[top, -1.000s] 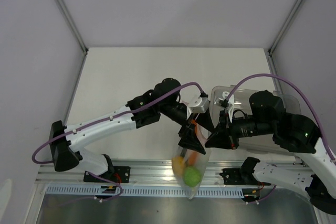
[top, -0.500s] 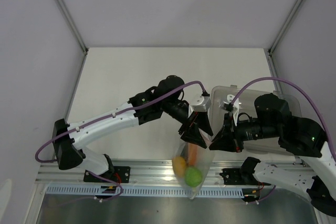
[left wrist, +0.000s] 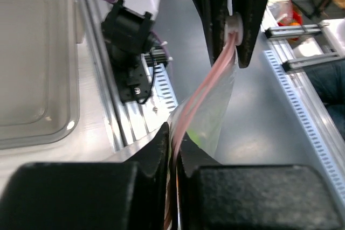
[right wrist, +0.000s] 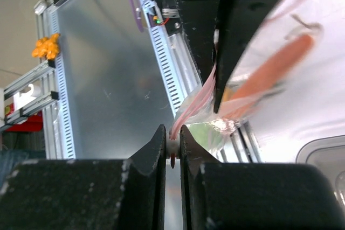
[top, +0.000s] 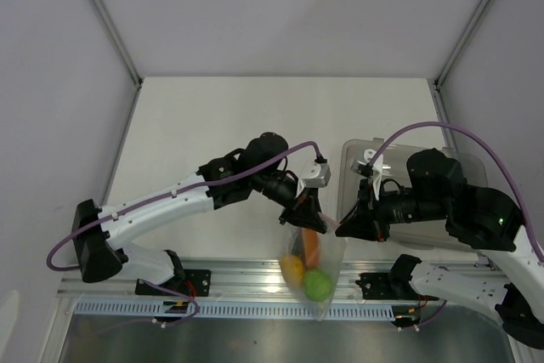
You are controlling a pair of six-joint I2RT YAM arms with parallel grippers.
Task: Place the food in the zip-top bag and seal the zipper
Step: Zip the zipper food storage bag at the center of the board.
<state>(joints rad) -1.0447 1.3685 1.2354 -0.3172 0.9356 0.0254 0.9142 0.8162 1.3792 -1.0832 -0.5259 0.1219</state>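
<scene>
fingers of the left gripper (left wrist: 174,138) are pressed together on the zipper (left wrist: 202,87), the pink-red strip pinched flat between the two black pads with no gap showing. fingers of the right gripper (right wrist: 172,143) are likewise closed tight on the same strip at its other end. in the left wrist view the right gripper (left wrist: 233,30) shows at 12 o'clock, clamped on the strip, which runs taut and slightly curved between the two grips.

from above, the left gripper (top: 304,212) sits at 11 o'clock of the zip-top bag (top: 333,252) and the right gripper (top: 347,229) at 2 o'clock. the bag hangs below them at 6 o'clock of the scene, over the aluminium rail (top: 238,278) at the table's (top: 212,125) near edge.

inside the bag lie the long orange carrot-like piece (top: 312,248), the yellow-orange fruit (top: 291,268) at 8 o'clock of it, and the green fruit (top: 318,285) lowest. whether the strip is pressed shut along its whole length cannot be told.

a rigid clear tray (top: 353,176) rests on the table at 3 o'clock, partly under the right arm.
</scene>
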